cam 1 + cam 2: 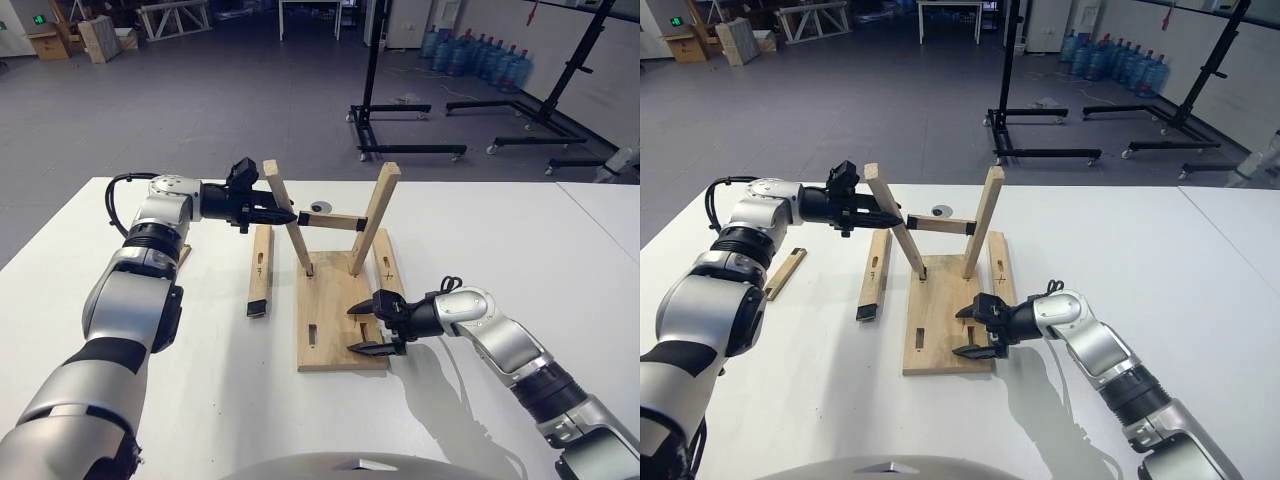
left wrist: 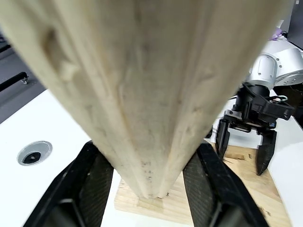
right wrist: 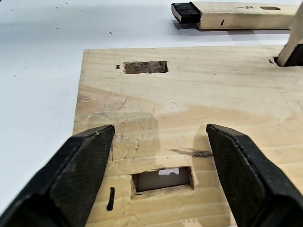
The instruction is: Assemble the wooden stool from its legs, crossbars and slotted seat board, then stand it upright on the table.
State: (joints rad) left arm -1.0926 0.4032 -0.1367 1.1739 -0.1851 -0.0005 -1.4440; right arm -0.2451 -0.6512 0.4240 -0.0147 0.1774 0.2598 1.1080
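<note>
The slotted seat board lies flat on the white table. Two legs stand tilted in its far slots, the left leg and the right leg, joined by a crossbar. My left gripper is shut on the left leg's upper part; its fingers flank the wood. My right gripper hovers open over the board's near right corner, fingers either side of an empty slot. A loose leg lies left of the board, another along its right edge.
A short wooden piece lies beside my left forearm. A round grommet hole sits in the table behind the legs. Black wheeled stands are on the floor beyond the table's far edge. Bare table spreads to the right.
</note>
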